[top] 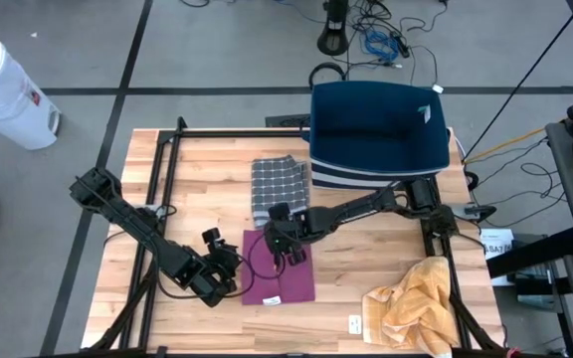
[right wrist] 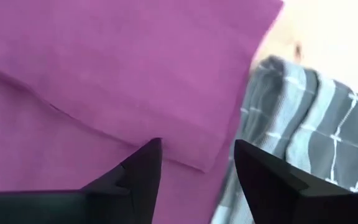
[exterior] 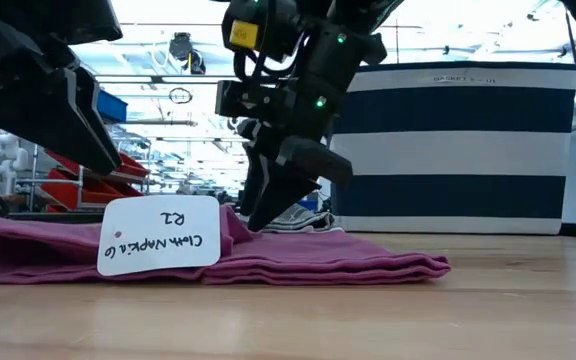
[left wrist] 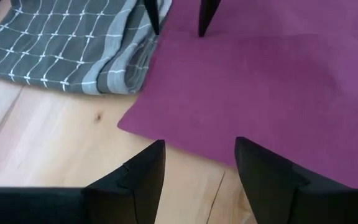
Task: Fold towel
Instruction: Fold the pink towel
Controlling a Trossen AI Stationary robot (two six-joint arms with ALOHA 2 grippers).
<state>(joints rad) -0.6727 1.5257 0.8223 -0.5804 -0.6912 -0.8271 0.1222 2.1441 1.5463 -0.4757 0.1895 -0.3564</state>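
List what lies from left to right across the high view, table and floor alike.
White bin → left hand → purple cloth → yellow cloth.

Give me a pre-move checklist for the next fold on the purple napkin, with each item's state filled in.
1. Purple napkin lies flat, partly folded: ok.
2. Left hand open, empty, at the napkin's left edge: ok.
3. Right hand open above the napkin's far edge: ok.
4. Right hand holding cloth: no.
5. Grey checked towel touches the napkin's far corner; could be snagged: not ok.
6. Yellow cloth well clear: ok.
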